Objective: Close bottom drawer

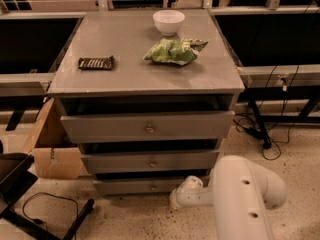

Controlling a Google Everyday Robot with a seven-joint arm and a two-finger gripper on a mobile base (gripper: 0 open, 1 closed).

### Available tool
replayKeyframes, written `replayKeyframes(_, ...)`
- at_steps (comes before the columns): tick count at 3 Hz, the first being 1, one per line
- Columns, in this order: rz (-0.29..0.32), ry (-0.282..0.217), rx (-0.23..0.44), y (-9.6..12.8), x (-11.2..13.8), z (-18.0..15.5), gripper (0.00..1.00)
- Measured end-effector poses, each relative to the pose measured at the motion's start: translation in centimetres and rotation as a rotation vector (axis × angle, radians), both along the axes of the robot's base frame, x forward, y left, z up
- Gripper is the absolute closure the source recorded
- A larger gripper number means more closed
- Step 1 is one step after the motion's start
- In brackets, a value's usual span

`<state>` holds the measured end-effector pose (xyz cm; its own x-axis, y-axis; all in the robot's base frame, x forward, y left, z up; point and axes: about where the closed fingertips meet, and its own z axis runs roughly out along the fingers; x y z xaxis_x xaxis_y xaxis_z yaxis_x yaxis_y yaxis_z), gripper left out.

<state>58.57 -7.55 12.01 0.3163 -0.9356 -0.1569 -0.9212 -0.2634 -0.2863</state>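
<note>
The grey cabinet (145, 71) has three drawers. The bottom drawer (135, 186) has the slimmest front and a small round knob (153, 187); it stands slightly out, with a dark gap above it. The middle drawer (150, 161) and the top drawer (147, 127) are also slightly out. My white arm (240, 194) reaches in from the lower right. The gripper (181, 194) is low by the floor, at the right end of the bottom drawer's front.
On the cabinet top lie a white bowl (168, 21), a green chip bag (172, 51) and a dark snack bar (96, 63). A cardboard box (50, 144) stands left of the cabinet. Cables (260, 129) and table legs are at the right. A black chair base (30, 204) is lower left.
</note>
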Motion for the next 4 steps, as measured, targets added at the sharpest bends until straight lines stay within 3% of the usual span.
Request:
replayKeyframes(1,-0.023,0.04,-0.033,-3.0,-4.2,1.4,0.99)
replayKeyframes(2,-0.079,0.034,-0.041,-5.6,-8.3,5.6,1.0)
replayKeyframes(3,-0.159,-0.054,-0.069,-7.7,-10.5,13.0,1.0)
replayKeyframes(4,-0.235,-0.214,-0.146,-10.2,-11.6,22.2,1.0)
